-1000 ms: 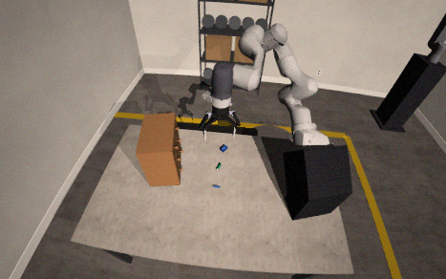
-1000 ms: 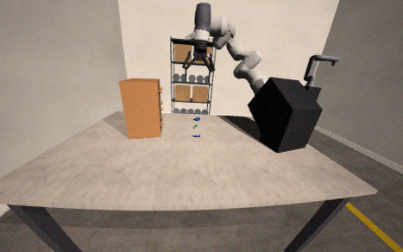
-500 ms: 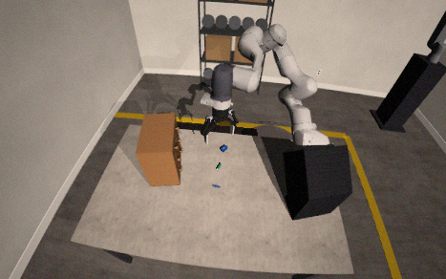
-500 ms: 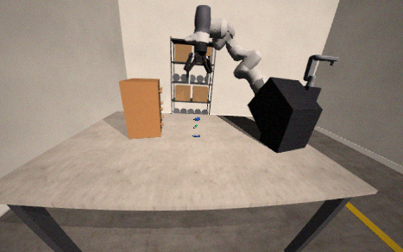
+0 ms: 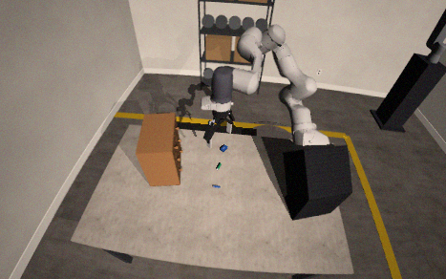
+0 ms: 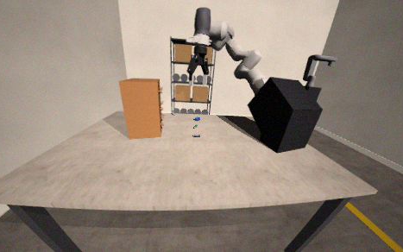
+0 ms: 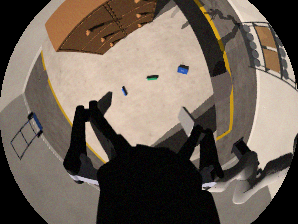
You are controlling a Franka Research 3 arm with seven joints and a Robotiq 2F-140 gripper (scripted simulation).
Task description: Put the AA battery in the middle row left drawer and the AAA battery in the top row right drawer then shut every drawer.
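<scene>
The orange small chest (image 5: 158,149) (image 6: 141,108) (image 7: 100,10) stands on the left of the table, its drawer fronts facing the middle; all drawers look pushed in. Three small items lie in a row to its right: a chunky blue piece (image 5: 223,148) (image 6: 197,118) (image 7: 182,68), a green battery (image 5: 218,166) (image 6: 195,126) (image 7: 153,78) and a thin blue battery (image 5: 216,185) (image 6: 196,135) (image 7: 124,91). I cannot tell which is AA or AAA. My gripper (image 5: 219,131) (image 6: 198,71) (image 7: 146,105) is open and empty, hanging high above the far end of the row.
A large tilted black box (image 5: 316,179) (image 6: 286,114) sits on the table's right side at the arm's base. The table (image 5: 214,229) (image 6: 185,173) is grey. A shelf rack (image 5: 235,38) stands behind it on the floor.
</scene>
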